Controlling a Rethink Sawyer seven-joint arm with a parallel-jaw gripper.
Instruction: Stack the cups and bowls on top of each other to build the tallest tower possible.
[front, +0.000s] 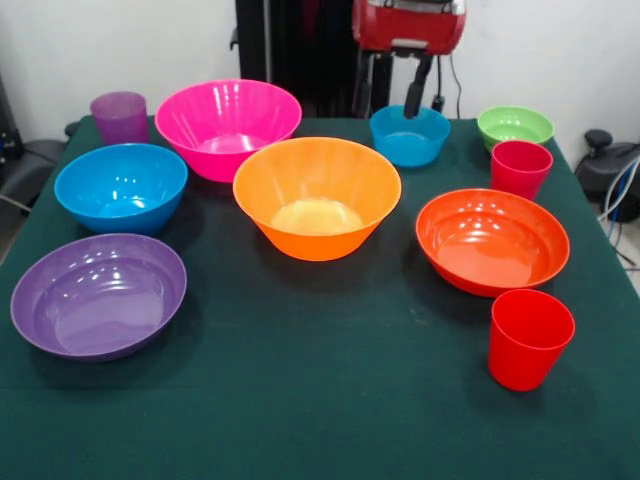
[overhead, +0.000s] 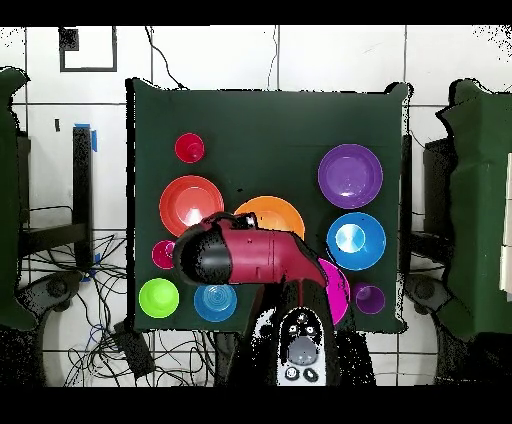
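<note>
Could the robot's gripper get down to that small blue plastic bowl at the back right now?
Probably yes. The gripper hangs high and in front of the small blue plastic bowl, which stands open, empty and apart from the small green plastic bowl, with nothing between.

Even bright overhead light is glaring off the glossy bowls (front: 316, 196), casting soft shadows on the table (front: 300, 400); focus is holding sharp

Pink bowl (overhead: 338, 290) half under arm (overhead: 250, 255)
</note>
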